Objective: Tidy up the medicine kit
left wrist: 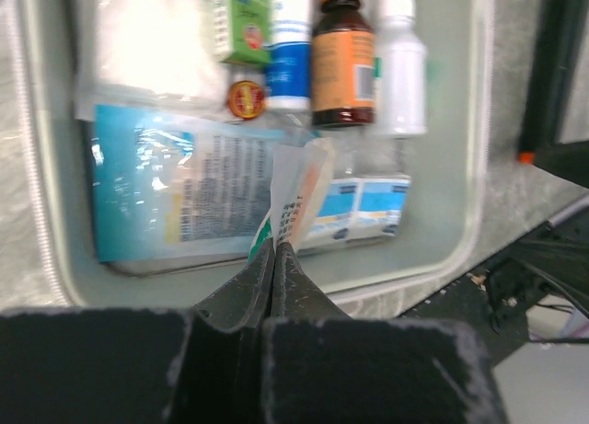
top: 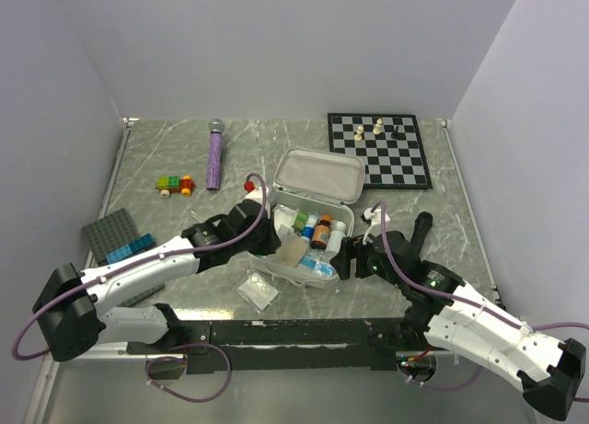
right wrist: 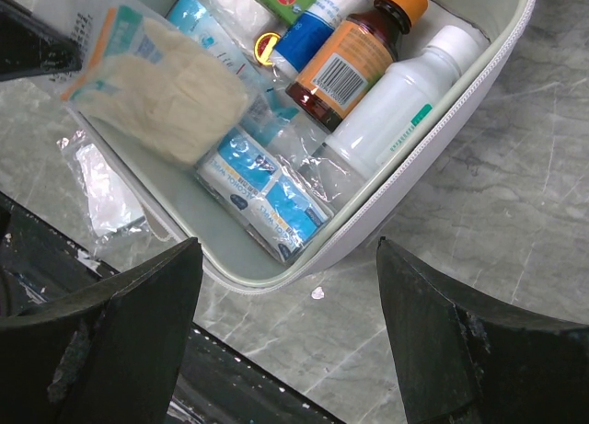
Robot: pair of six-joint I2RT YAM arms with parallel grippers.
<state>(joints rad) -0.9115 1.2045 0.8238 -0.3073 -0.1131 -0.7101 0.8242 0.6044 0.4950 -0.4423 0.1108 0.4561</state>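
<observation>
The medicine kit (top: 318, 177) lies open at the middle of the table (top: 442, 231), its lid hinged back toward the far side. Its tray holds a brown bottle (right wrist: 345, 61) with an orange label, a white bottle (right wrist: 405, 97) beside it, a blue-and-white tube (left wrist: 289, 47), a green box (left wrist: 236, 19), a small round red-and-yellow tin (left wrist: 247, 99) and 2 blue-and-white sachets (right wrist: 262, 189) near the front wall.

The left end effector (left wrist: 276, 252) hangs over the front part of the tray with its 2 fingers pressed together on the edge of a flat packet (right wrist: 161, 84); the packet is lifted above the other contents and shows something beige inside.

The right end effector (right wrist: 285, 249) hovers beside the kit's near right corner. Its fingers are spread wide, grip nothing, and are just outside the rim of the case.

On the table just in front of the kit lies a clear sachet (top: 258, 292). A chessboard (top: 382, 150) sits behind the kit to the right, with a purple microphone (top: 215, 155), a toy block car (top: 175, 185) and a grey baseplate (top: 112, 233) off to the left.
</observation>
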